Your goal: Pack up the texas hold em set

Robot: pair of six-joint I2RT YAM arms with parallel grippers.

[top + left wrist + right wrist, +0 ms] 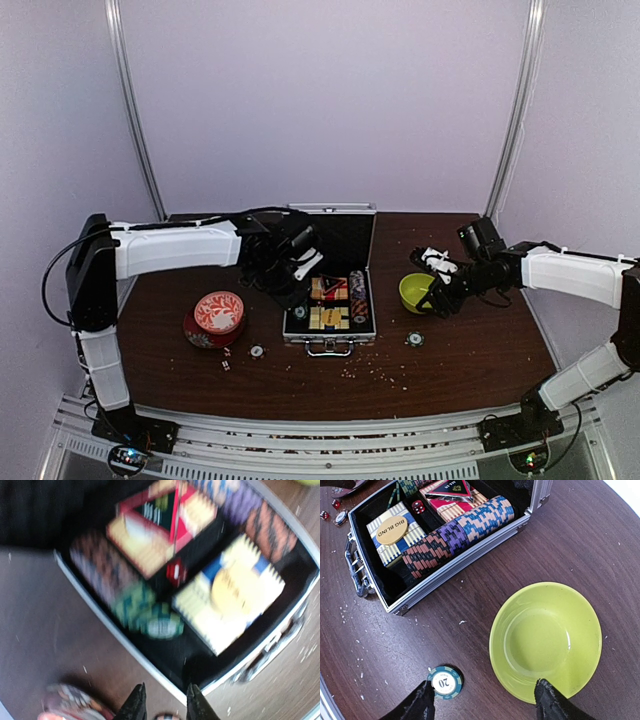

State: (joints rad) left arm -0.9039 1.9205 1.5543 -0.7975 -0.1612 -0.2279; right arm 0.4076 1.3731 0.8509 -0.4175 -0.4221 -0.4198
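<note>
Texas hold em set: its silver case (pixel 330 310) lies open near the middle of the brown table (pixel 470 350), lid propped up toward the back wall and handle (pixel 329 348) facing the arms. Inside the black lining, the right wrist view shows a row of striped chips (pixel 462 532) along the edge nearest the lime-green bowl (pixel 545 640), running orange-and-black, purple, then blue. Beside that row sit 2 tan card decks: one (pixel 395 537) with a round gold "BIG BLIND" button (pixel 391 530) on top, the other (pixel 452 502) with a red-edged triangular button (pixel 453 488) on it, and a red die (pixel 418 506) between them. The left wrist view, badly blurred, shows green chips (pixel 150 617) lying at the opposite side of the case. A teal chip marked 20 (pixel 444 682) lies loose on the table in front of the bowl; another chip (pixel 256 352) lies in front of the round red tin (pixel 216 318), left of the case. The left gripper (pixel 165 700) hangs over the case's left side with its fingers slightly parted and nothing between them. The right gripper (pixel 482 705) hovers low over the table with its fingers spread wide and empty, one above the loose teal chip and the other over the bowl's near rim.
</note>
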